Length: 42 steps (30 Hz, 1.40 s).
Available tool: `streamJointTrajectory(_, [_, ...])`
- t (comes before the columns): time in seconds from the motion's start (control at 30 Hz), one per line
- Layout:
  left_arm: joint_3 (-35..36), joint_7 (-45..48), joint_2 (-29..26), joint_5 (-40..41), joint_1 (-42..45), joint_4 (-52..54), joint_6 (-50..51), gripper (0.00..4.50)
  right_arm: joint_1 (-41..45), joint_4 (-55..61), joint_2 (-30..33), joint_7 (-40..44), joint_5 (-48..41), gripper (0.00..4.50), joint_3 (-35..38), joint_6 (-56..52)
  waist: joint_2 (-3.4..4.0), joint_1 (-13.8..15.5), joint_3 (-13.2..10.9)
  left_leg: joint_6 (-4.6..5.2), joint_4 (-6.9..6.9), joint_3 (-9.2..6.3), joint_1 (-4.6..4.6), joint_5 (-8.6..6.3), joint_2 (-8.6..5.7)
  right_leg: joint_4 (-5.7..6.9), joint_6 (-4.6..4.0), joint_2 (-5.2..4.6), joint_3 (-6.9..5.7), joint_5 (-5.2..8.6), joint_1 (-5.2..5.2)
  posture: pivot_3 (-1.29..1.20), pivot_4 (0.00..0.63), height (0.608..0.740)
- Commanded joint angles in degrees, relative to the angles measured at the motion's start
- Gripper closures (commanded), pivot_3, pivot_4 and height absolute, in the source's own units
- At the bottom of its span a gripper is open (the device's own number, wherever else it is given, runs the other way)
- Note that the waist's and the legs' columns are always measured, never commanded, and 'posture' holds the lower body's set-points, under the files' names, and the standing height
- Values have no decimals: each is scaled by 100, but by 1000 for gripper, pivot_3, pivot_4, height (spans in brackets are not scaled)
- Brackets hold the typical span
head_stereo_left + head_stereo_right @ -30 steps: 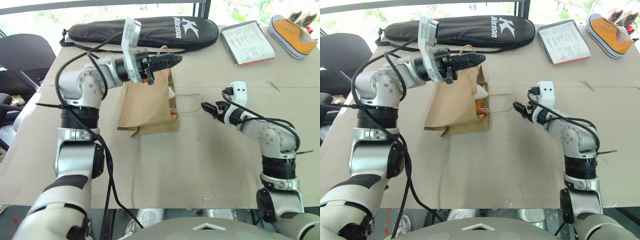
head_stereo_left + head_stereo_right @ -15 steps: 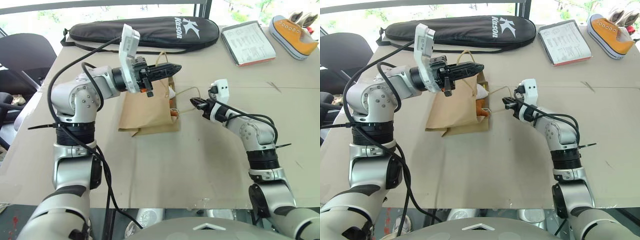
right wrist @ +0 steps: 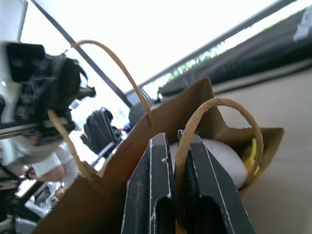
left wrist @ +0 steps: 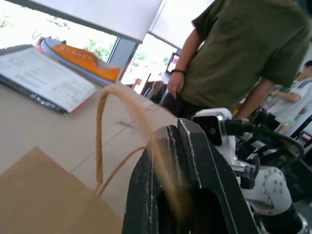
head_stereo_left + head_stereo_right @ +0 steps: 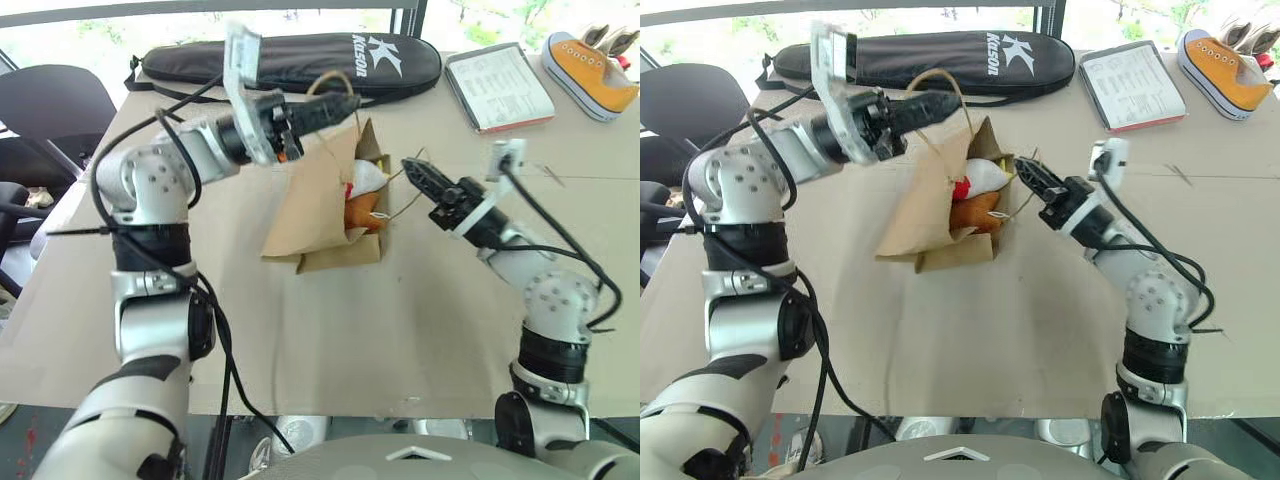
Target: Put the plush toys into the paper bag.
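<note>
Brown kraft paper bag [image 5: 320, 200], one only, stands in the middle of the table [image 5: 420, 300], its mouth open toward the right gripper [image 5: 413, 170]. It has two cord handles, and each gripper is clenched on one of them: the left gripper [image 5: 345, 103] pinches the far handle [image 5: 940, 85] above the bag, the right gripper pinches the near handle [image 3: 219, 126] just beside the mouth. Two toys are clearly seen inside the mouth, the white plush toy [image 5: 985, 178] with a red part and an orange-brown one beside it. Behind the bag lie one black racket case [image 5: 300, 60], one booklet [image 5: 498, 88] and one orange sneaker [image 5: 590, 65]. One person [image 4: 243, 53] stands beyond the table.
</note>
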<state>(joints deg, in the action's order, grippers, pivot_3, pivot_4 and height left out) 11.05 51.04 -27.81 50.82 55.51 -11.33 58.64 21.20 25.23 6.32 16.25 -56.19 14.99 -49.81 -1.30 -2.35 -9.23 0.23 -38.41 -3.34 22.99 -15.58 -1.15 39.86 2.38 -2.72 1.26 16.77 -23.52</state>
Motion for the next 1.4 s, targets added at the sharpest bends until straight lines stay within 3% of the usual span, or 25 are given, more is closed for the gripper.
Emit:
streamJointTrajectory(0.03, [93,208,13,-69,428,-620,-176,4500,16,959,231,-683,-910,4429,331,-22,0,-7,0,0,0,2,-1,0,0,1,0,0,-1,0,0,0,150,740])
streamJointTrajectory(0.3, [-308,1127,150,-844,1329,-2242,-949,4500,618,1829,1359,-2630,-2667,4429,398,379,0,-2,0,0,0,5,0,0,-1,0,0,3,-6,0,0,0,150,740])
streamJointTrajectory(0.4, [-540,1415,463,-1181,1562,-2759,-1264,4500,516,2111,1988,-3146,-2867,4429,201,310,-1,11,0,2,1,4,4,0,-3,-4,0,4,-7,0,0,0,150,740])
streamJointTrajectory(0.53, [-935,1535,868,-1792,1578,-3077,-1862,4500,-197,2068,2256,-3560,-2472,4429,178,493,-8,49,4,24,-8,-8,23,-11,-8,-9,0,6,-9,0,2,0,150,740])
streamJointTrajectory(0.6, [-1119,1662,894,-2115,1519,-3144,-2259,4500,-360,2009,2423,-3641,-2426,3933,275,571,-7,19,4,32,-20,-7,45,-9,-11,-9,1,6,-7,0,-10,0,150,740])
streamJointTrajectory(0.7, [-965,2312,771,-1874,1496,-3044,-2010,3639,-549,2269,2835,-3733,-2751,2819,385,647,-4,-30,2,36,-32,5,57,-7,-9,-2,2,9,-9,-1,-28,0,150,740])
streamJointTrajectory(0.87, [-1027,2635,477,-2058,1320,-3094,-1937,1510,-968,2654,3647,-3875,-3553,576,781,927,-3,-3,1,49,-38,-18,65,-13,3,-2,1,25,-15,0,-27,0,150,740])
streamJointTrajectory(0.97, [-1068,2851,252,-2120,1165,-3098,-1859,109,-1451,2827,4391,-3750,-4259,516,1338,1013,-3,7,1,55,-45,-17,69,-16,1,-5,1,22,-19,0,-23,0,150,740])
streamJointTrajectory(1.17, [-983,2974,128,-2305,1069,-3427,-2102,43,-2625,2879,5662,-3337,-5093,516,2796,524,-14,91,-6,72,-89,-31,78,-26,-3,-6,5,16,-33,-2,-1,0,150,740])
streamJointTrajectory(1.27, [-897,2900,161,-2335,1049,-3477,-2312,43,-3402,2941,5723,-3048,-5089,516,3416,254,-28,134,-7,78,-89,-27,76,-30,-1,-7,6,17,-32,-2,1,0,150,740])
streamJointTrajectory(1.4, [-812,2996,205,-2377,1073,-3321,-2830,43,-3836,2988,5727,-2718,-4557,516,3286,233,-30,154,-8,80,-91,-23,78,-31,2,-7,6,19,-28,-2,1,0,150,740])
